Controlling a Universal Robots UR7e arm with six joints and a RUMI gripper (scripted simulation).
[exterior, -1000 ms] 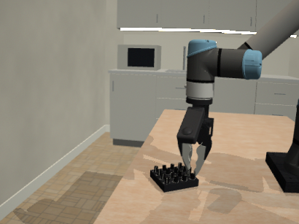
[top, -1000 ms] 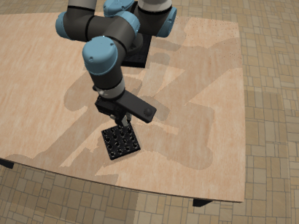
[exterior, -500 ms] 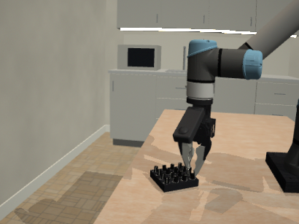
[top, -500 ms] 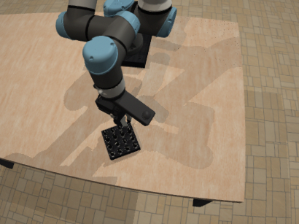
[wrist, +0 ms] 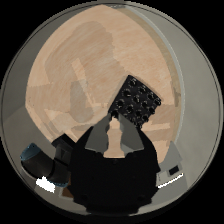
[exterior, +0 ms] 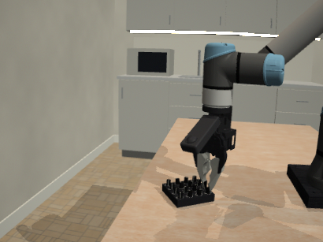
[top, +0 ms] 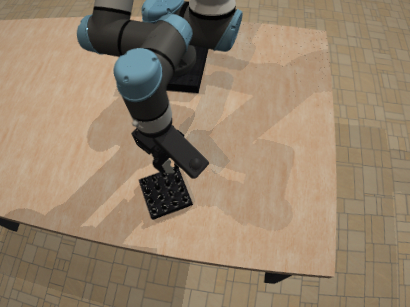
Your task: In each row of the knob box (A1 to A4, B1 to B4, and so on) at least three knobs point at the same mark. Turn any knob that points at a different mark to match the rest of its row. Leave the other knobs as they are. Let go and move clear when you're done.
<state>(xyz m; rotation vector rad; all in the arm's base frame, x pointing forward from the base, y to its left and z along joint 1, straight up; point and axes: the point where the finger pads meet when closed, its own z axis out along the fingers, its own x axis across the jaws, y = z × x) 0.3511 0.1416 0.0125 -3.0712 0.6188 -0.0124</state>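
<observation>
The black knob box (top: 172, 211) (exterior: 195, 200) (wrist: 120, 92) lies flat on the table, its knobs standing upright in a grid. My gripper (top: 171, 171) (exterior: 208, 185) (wrist: 114, 113) points down at the box's corner nearest the robot base. Its grey fingertips are close together around the corner knob (wrist: 114, 114), shut on it. The fingers partly hide this knob. The other knobs stand free of the fingers. The pointers and marks are too small and dark to read in any view.
The wooden table (top: 280, 179) (exterior: 260, 153) (wrist: 60, 65) carries the box near its front edge in the top view. The robot's black base plate (top: 185, 86) (exterior: 305, 188) stands behind the box there. Other knobs crowd close beside the fingertips.
</observation>
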